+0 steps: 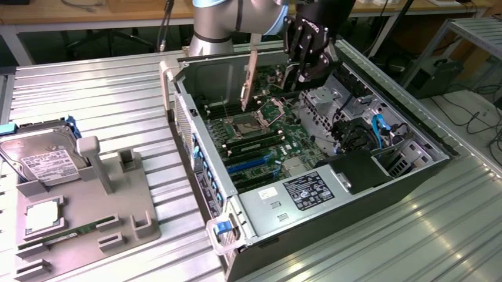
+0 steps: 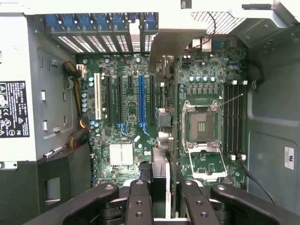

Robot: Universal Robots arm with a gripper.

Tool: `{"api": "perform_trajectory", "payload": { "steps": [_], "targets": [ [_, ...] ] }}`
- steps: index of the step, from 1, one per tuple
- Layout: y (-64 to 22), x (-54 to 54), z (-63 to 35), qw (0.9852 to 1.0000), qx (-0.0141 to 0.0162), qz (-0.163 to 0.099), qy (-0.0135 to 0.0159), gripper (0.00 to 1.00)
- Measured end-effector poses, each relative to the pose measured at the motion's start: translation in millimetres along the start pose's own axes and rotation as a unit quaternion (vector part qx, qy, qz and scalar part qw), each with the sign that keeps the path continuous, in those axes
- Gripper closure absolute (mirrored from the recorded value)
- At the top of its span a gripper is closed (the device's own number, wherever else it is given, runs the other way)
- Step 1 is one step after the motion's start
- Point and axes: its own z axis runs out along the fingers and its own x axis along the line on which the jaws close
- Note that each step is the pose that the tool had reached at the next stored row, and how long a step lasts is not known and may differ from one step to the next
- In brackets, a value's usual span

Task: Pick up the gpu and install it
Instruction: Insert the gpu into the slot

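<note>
Ribbed table (image 1: pixel 102 100); gripper (image 1: pixel 303 75) grips gpu (image 1: pixel 251 73), mostly hidden.

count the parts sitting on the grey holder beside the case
3. A silver hard drive rests at the far end of the grey holder, a square silver chip lies mid-holder, and a green memory stick lies nearest the camera. None look hidden.

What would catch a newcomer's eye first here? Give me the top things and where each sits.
The open computer case, lying on its side on the metal table, draws the eye first, its motherboard exposed. Above the board the gripper holds the gpu on edge between its fingers. At the exterior view's left, a silver hard drive rests on a grey holder.
</note>
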Motion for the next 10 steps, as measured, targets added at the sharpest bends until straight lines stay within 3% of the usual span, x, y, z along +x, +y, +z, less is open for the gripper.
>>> {"api": "perform_trajectory", "payload": {
  "steps": [6,10],
  "targets": [
    [2.3,-0.4,8.5,0.9999,0.0002,-0.012,0.0000,0.72],
    [8.5,-0.4,13.0,0.9999,0.0033,-0.011,0.0001,0.72]
  ]
}}
